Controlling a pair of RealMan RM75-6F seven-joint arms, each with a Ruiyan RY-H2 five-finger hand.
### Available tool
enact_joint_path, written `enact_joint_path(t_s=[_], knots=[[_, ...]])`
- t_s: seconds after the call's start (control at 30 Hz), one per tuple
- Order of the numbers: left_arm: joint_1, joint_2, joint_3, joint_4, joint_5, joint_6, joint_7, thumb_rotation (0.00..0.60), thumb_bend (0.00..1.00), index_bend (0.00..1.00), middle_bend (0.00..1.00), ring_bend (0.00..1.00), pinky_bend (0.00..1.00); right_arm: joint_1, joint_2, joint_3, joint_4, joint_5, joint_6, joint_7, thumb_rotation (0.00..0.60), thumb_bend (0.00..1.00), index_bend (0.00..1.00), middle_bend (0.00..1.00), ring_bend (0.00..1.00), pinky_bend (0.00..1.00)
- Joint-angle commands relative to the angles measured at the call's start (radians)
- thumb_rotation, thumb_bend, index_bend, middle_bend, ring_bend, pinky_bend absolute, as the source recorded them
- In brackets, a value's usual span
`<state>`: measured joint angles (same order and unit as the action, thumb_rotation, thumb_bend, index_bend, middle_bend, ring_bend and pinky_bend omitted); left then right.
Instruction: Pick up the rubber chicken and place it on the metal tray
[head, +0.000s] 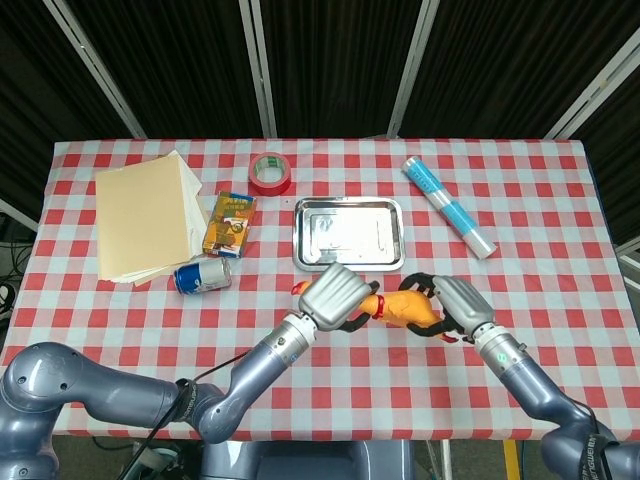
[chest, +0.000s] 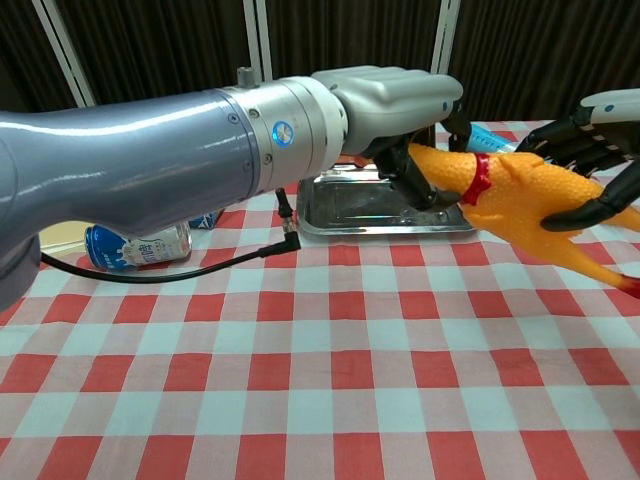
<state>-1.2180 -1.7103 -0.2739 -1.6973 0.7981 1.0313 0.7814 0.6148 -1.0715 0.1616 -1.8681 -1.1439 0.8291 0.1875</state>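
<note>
1. The left hand (head: 336, 294) grips the rubber chicken (chest: 520, 200) at its head and neck, fingers curled around that end, so the body sticks out sideways toward the other hand, lifted off the counter (head: 560, 250).
2. The right hand (head: 455, 305) wraps its dark fingers (chest: 590, 150) over the chicken's body near the tail end. It looks like a closing grasp, though I cannot tell how firmly it bears on the rubber. Both hands on one toy suggests a handover, or support for the floppy body while it is carried.
3. The chicken hangs between the two hands, its orange legs trailing past the right hand in the chest view.
4. The metal tray (head: 310, 255) lies just beyond the left hand, on the far side from the robot, and is bare inside; the chicken is not yet over it.
5. Further out from the left hand are a drink can (head: 202, 275), a small printed box (head: 230, 223), a stack of cream paper (head: 145, 215) and a red tape roll (head: 270, 172); beyond the right hand lies a blue-patterned roll (head: 450, 207).
</note>
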Motion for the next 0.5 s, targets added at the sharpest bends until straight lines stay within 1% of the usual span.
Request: enact_joint_path(t_s=[0.03, 0.17, 0.3, 0.37, 0.5], knots=[[0.000, 0.003, 0.002, -0.004, 0.000, 0.000, -0.003, 0.600, 0.68, 0.66, 0.73, 0.64, 0.70, 0.001, -0.009, 0.004, 0.006, 0.012, 0.008, -0.008, 0.600, 0.31, 0.63, 0.51, 0.55, 0.55], [0.000, 0.010, 0.003, -0.011, -0.004, -0.003, -0.011, 0.600, 0.68, 0.66, 0.73, 0.64, 0.70, 0.000, -0.018, 0.004, 0.010, 0.020, 0.015, -0.017, 0.600, 0.34, 0.82, 0.66, 0.71, 0.70], [-0.001, 0.011, 0.005, -0.015, -0.005, -0.006, -0.020, 0.600, 0.68, 0.66, 0.73, 0.64, 0.70, -0.002, -0.026, 0.009, 0.013, 0.024, 0.030, -0.030, 0.600, 0.38, 0.98, 0.79, 0.85, 0.83], [-0.001, 0.012, 0.004, -0.017, -0.005, -0.006, -0.024, 0.600, 0.68, 0.66, 0.73, 0.64, 0.70, -0.002, -0.028, 0.011, 0.014, 0.027, 0.036, -0.034, 0.600, 0.40, 1.00, 0.83, 0.90, 0.87], [0.000, 0.016, 0.004, -0.025, -0.001, -0.004, -0.033, 0.600, 0.68, 0.66, 0.73, 0.63, 0.70, -0.005, -0.040, 0.017, 0.018, 0.035, 0.053, -0.041, 0.600, 0.42, 1.00, 0.88, 0.95, 0.90]])
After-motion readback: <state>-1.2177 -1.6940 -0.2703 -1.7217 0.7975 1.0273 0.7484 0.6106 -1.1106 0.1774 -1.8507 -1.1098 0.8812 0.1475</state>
